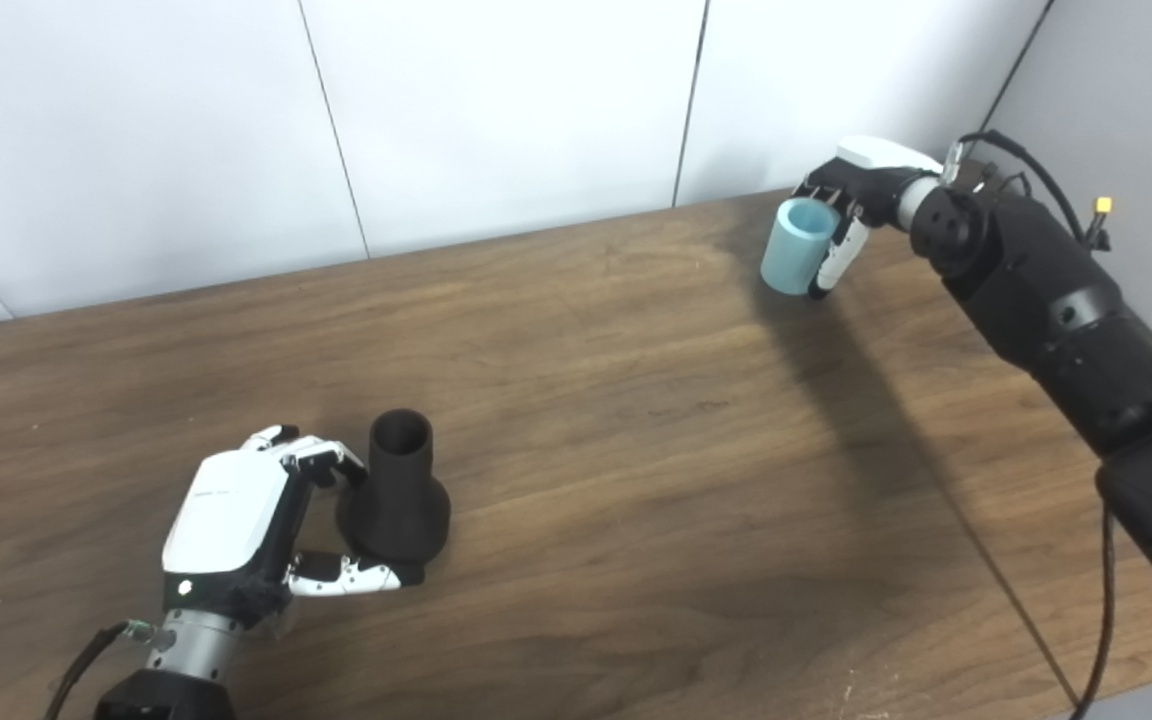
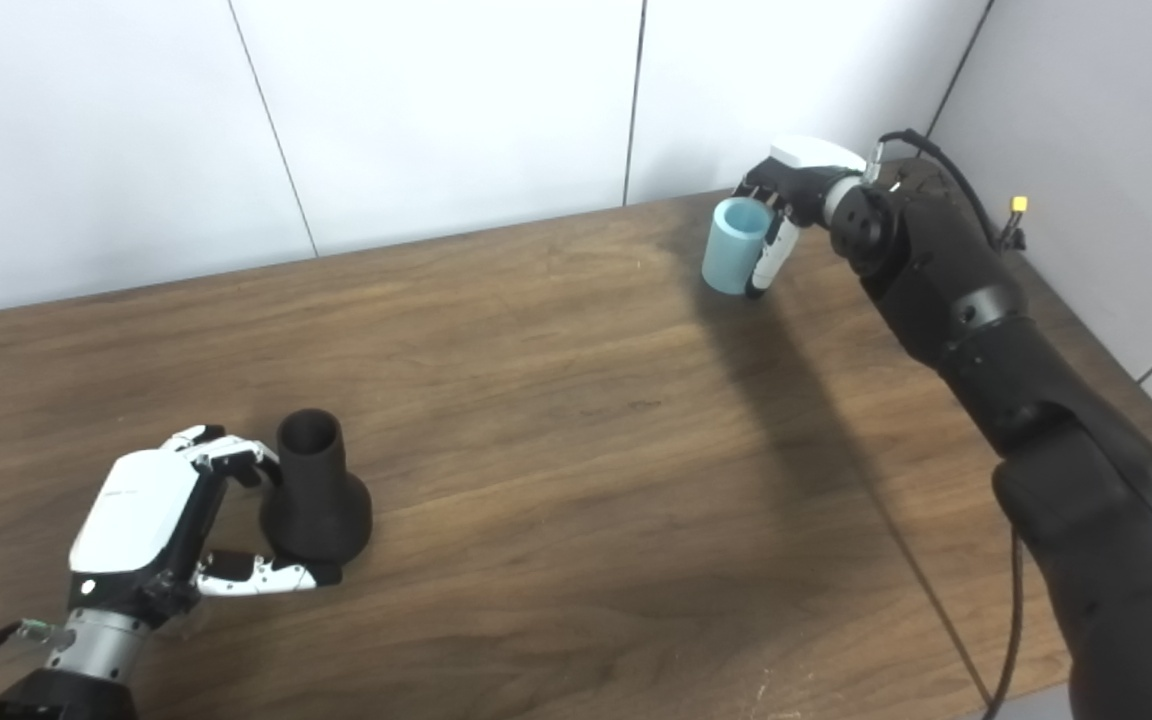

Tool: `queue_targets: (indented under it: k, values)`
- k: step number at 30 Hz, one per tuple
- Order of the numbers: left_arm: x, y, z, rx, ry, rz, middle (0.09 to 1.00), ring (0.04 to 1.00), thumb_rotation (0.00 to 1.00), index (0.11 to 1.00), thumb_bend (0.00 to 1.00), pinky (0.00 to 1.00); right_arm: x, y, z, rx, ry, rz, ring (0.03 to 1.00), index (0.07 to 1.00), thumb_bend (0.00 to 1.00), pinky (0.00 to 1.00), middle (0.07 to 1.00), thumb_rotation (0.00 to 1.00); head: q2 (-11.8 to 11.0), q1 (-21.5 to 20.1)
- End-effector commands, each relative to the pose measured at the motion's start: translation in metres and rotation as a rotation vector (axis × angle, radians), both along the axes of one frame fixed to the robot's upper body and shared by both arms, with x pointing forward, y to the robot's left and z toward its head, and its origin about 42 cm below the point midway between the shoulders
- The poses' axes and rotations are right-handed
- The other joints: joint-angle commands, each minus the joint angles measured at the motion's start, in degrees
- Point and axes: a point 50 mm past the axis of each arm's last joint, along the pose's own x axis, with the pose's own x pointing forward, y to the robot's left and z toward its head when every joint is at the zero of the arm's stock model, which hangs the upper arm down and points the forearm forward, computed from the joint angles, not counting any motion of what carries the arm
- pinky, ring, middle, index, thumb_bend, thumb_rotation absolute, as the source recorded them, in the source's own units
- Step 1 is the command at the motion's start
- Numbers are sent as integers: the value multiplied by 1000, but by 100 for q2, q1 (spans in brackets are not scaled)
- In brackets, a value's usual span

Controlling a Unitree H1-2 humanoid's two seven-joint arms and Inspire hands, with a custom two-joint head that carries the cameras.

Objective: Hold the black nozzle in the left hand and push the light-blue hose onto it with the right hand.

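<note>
**Nozzle and hose far apart on a wood table**

A dark wood table (image 1: 636, 400) meets white wall panels (image 1: 496, 110) at its far edge. Near the front left, the left hand (image 1: 236, 520) curls around the upright black nozzle (image 1: 398, 490). At the far right corner, the right hand (image 1: 851, 205) is at the light-blue hose (image 1: 794, 245), close to the side wall. Bare tabletop lies between them.

Even bright overhead light; right arm (image 1: 1056, 300) casts long soft shadow across table (image 1: 636, 400); sharp.
</note>
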Motion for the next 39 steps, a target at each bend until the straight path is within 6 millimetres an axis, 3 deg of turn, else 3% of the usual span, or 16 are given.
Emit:
queue_targets:
  k: [1, 9, 26, 37, 38, 39]
  values:
    - [-1, 4, -1, 23, 21, 14, 635, 682, 42, 484, 520, 839, 4, -4, 37, -21, -122, 16, 703, 702, 914, 694, 723, 47, 0, -8]
    - [-1, 4, -2, 25, 24, 15, 635, 678, 42, 484, 520, 838, 5, 1, 41, -9, -143, 28, 728, 704, 900, 704, 731, 57, 13, -3]
    - [1, 3, -4, 35, 26, 14, 628, 677, 42, 484, 520, 831, 4, 6, 41, -29, -143, 44, 668, 699, 899, 640, 708, 19, 17, 29]
    - [0, 3, -3, 39, 30, 16, 629, 676, 43, 484, 520, 831, 4, 7, 41, -27, -138, 60, 628, 601, 893, 642, 648, 0, 36, 25]
    - [0, 3, -3, 37, 30, 16, 629, 677, 43, 484, 520, 832, 5, 7, 40, -19, -139, 62, 621, 547, 711, 648, 637, 60, 40, 24]
    - [0, 3, -3, 34, 30, 16, 629, 677, 43, 484, 520, 833, 5, 6, 39, -12, -140, 62, 601, 514, 598, 647, 618, 98, 40, 24]
